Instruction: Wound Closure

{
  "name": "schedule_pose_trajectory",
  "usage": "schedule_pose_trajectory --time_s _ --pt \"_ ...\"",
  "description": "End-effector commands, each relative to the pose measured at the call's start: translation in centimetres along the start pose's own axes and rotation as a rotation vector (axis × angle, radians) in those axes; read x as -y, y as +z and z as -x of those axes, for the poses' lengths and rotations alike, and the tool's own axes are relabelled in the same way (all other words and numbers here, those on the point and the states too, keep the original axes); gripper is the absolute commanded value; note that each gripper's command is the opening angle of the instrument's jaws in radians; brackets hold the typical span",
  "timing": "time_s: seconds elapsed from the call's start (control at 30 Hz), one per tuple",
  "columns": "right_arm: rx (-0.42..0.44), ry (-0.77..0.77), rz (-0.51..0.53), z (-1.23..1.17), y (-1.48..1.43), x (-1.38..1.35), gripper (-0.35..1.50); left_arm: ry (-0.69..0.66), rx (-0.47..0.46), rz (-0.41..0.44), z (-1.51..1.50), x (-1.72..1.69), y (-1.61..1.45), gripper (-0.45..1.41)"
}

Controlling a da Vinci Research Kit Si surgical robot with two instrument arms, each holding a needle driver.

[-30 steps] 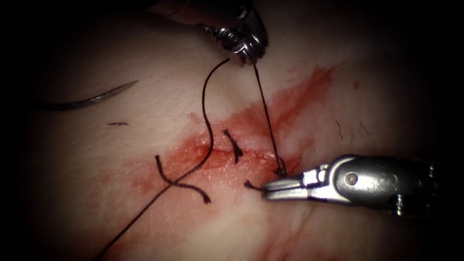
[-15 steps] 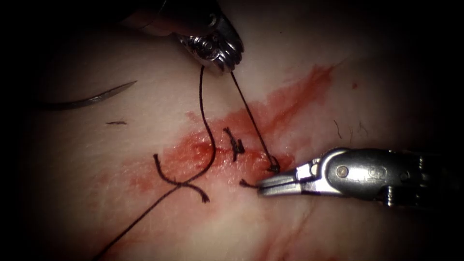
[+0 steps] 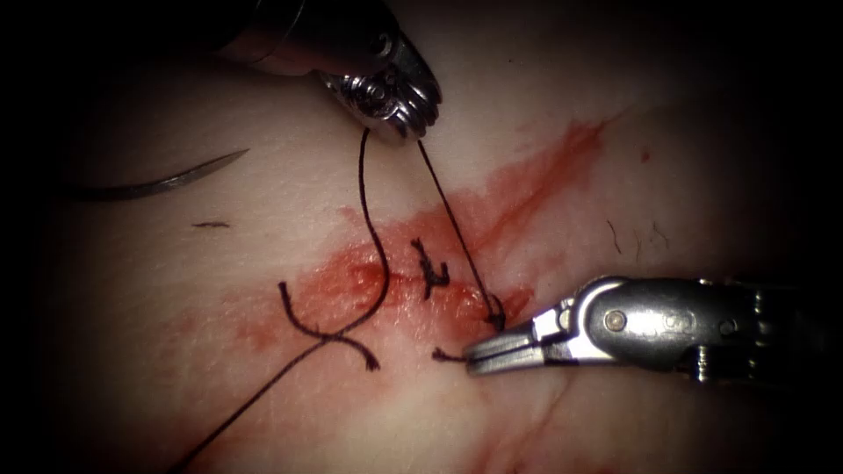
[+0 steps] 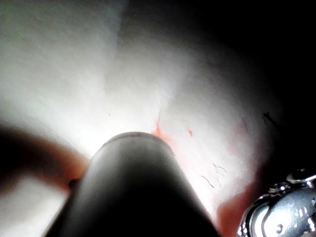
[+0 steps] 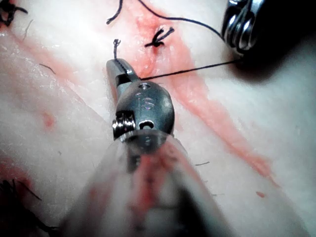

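Observation:
In the endoscope view the left tool hangs above the cut, its jaws shut on the dark thread. One strand runs taut from it down to a knot at the cut's right end. The other strand curves across the cut and trails off to the lower left. The right tool lies low on the right, shut on the short thread tail beside the knot; the right wrist view shows these jaws and the taut thread. The curved needle lies free on the tissue far left of the cut.
A tied stitch with short ends sits mid-cut, and crossed thread tails mark another at its left end. Red fluid stains the tissue up to the right. The left tool's shaft and the right tool's wrist are well apart.
The left tool has moved left with the thread. The right tool has shifted slightly down and left with the tail. The knot has followed a little leftward.

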Motion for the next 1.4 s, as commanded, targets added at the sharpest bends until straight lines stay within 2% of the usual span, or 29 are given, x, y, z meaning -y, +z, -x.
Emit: schedule_pose_trajectory --time_s 0.03,1.03,1.3,1.4 --pt "-0.002 0.002 0.002 -0.01 0.06 -0.05 -0.35 0.000 -0.001 0.000 -0.06 -0.03 0.02 -0.45" --pt "0.017 0.000 -0.030 -0.04 0.10 0.02 -0.35 -0.024 -0.003 -0.017 -0.07 0.05 -0.03 -0.45" --pt "0.015 -0.003 -0.098 -0.01 0.16 0.07 -0.35 -0.036 -0.002 -0.027 -0.08 0.09 -0.06 -0.45" --pt "0.023 -0.006 -0.049 -0.04 0.11 0.04 -0.35 -0.014 -0.017 -0.015 -0.08 0.08 -0.06 -0.45"
